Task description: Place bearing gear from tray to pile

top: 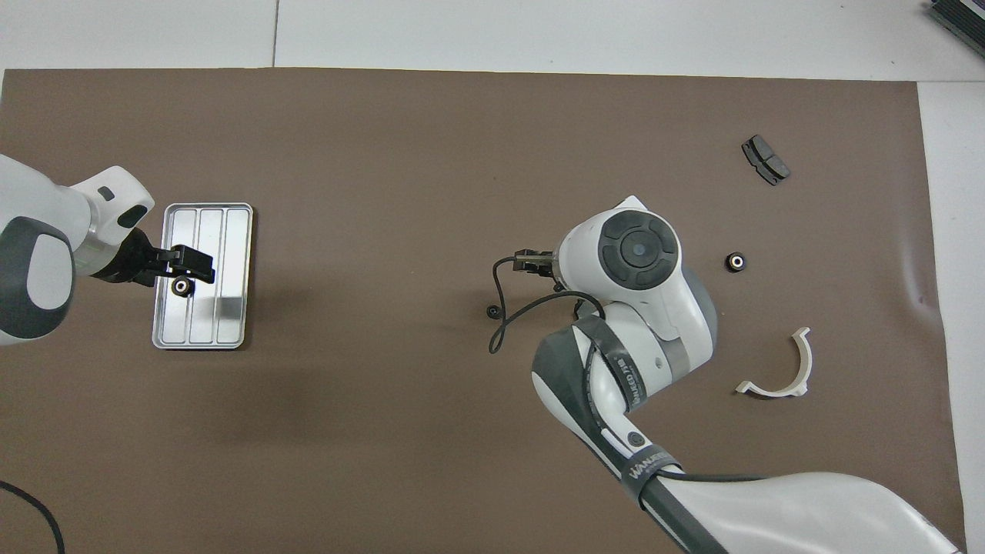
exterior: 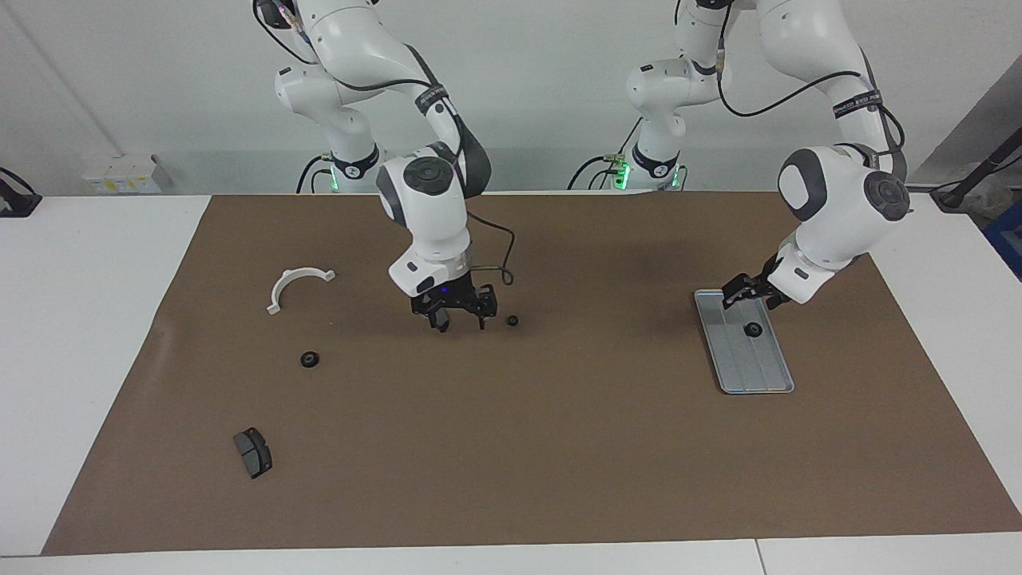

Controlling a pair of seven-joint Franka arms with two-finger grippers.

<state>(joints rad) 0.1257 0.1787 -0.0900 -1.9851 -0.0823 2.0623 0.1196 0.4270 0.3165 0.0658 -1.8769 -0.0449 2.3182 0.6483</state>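
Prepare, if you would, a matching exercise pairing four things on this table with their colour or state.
Column one:
1. tray
2. bracket
3. brake pad
4. left tool

Column two:
A. white half-ring
B. open, over the tray
C. silver-grey, holding one gear
D. dark grey, lying flat on the mat

Pairs: 1-C, 2-A, 3-D, 4-B

Left pincer [exterior: 747, 292] open, arm bent low, right pincer [exterior: 461, 313] open, pointing down, wrist upright
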